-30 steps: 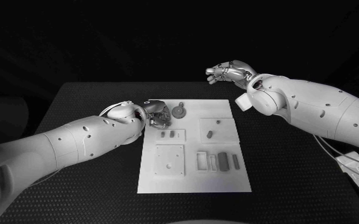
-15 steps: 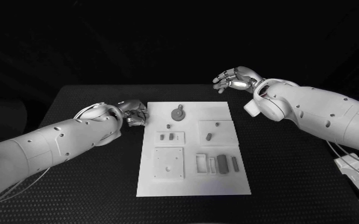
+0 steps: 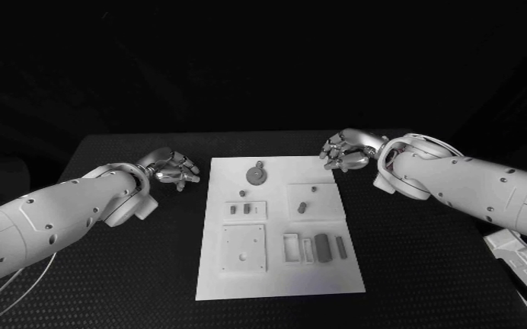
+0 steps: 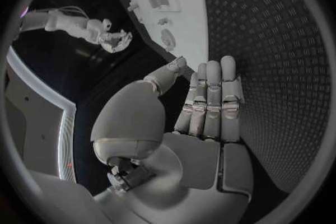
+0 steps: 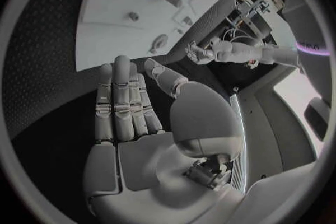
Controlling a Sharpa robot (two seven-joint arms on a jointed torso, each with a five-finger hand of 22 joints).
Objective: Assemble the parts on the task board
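Left robot hand (image 3: pixel 170 167) hovers over the black table (image 3: pixel 132 268) just left of the task board (image 3: pixel 280 268) — fingers straight, side by side, nothing held. Right robot hand (image 3: pixel 346 151) sits at the board's far right corner, flat-fingered and empty too. Task board lies mid-table between the arms; small grey parts (image 3: pixel 322 244) rest in its recesses, a round piece (image 3: pixel 256 174) near the far edge — all untouched.
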